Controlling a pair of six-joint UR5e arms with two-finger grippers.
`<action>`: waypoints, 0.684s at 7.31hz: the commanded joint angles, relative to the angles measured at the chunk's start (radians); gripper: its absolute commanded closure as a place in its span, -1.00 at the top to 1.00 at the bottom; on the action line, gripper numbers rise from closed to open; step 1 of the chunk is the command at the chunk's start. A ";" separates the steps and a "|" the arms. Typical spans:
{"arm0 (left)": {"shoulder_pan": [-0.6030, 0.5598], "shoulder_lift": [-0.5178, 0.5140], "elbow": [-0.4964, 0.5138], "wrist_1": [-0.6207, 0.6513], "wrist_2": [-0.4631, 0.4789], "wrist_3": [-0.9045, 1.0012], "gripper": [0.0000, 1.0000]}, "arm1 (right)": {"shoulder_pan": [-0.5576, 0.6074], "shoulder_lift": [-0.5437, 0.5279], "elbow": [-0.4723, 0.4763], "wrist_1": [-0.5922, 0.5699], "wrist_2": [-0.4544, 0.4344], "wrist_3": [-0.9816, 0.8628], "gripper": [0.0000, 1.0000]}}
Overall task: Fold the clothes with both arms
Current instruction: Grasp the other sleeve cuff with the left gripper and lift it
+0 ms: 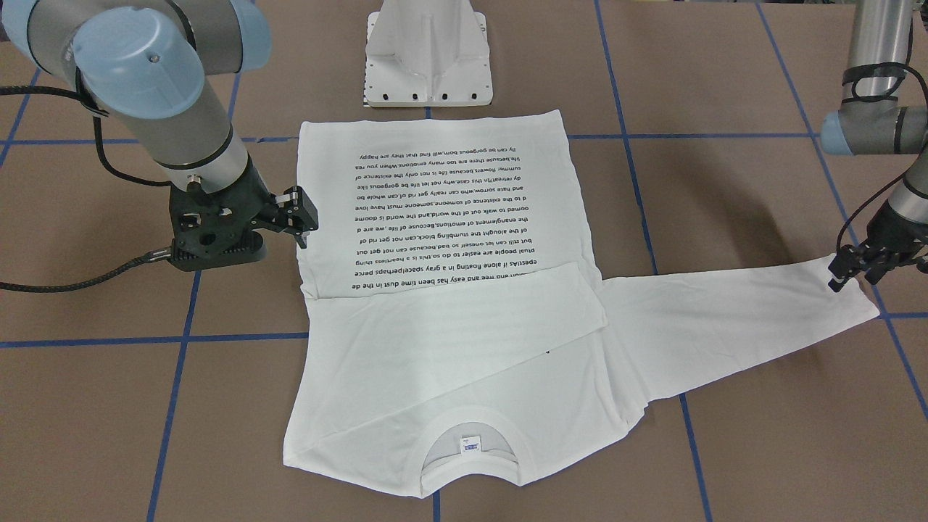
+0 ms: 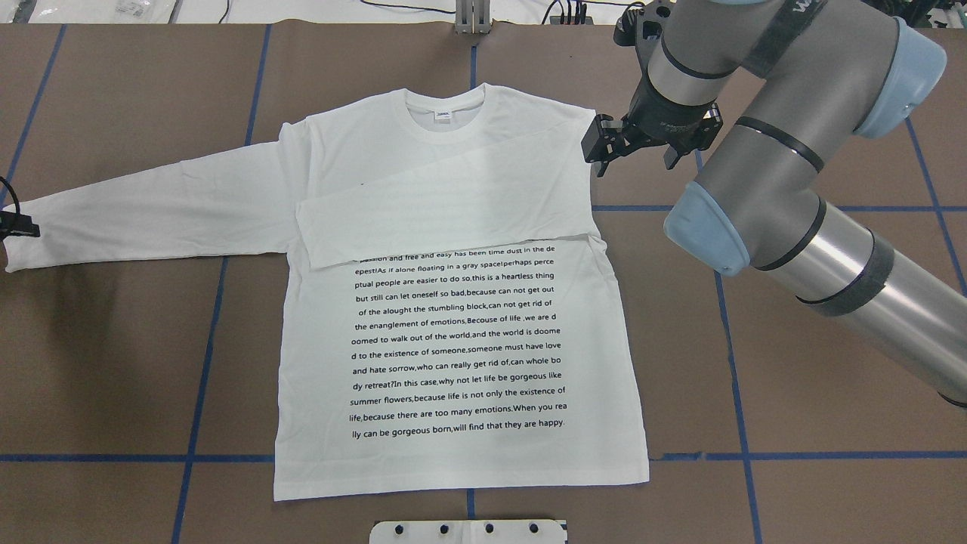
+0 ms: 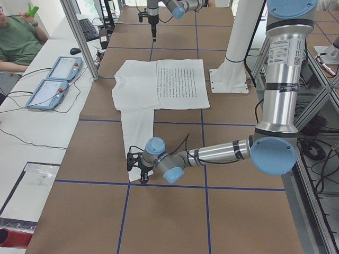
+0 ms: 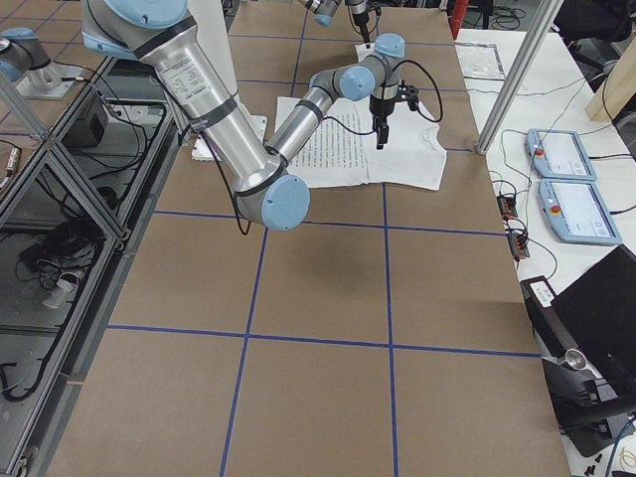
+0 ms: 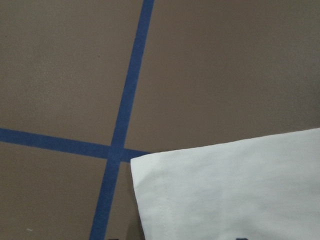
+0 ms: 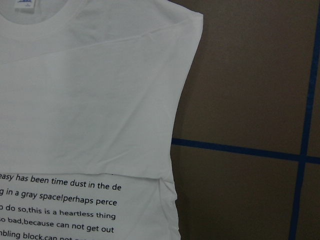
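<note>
Right gripper (image 2: 634, 151) is hanging with jaws wide beside the T-shirt (image 2: 453, 340), which is lying flat on the table (image 2: 113, 363). We are seeing the left gripper (image 1: 852, 274) at the sleeve cuff (image 1: 863, 304), wide open, but we cannot tell whether it is closing.

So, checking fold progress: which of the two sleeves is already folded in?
The sleeve on the robot's right side: it lies across the chest, over the top of the print. The other sleeve is stretched out flat on the table.

overhead and front cameras face each other (both see the shirt (image 2: 461, 453))
</note>
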 commanded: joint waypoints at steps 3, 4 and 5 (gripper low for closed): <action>0.001 -0.008 -0.004 0.005 -0.001 -0.002 -0.66 | 0.001 0.000 0.000 0.001 0.000 -0.001 1.00; 0.001 -0.010 -0.011 0.006 -0.001 -0.004 -0.83 | 0.007 0.000 0.000 0.001 0.000 -0.001 1.00; 0.001 -0.010 -0.017 0.008 -0.007 -0.007 -0.98 | 0.010 -0.003 0.000 0.001 0.000 -0.002 1.00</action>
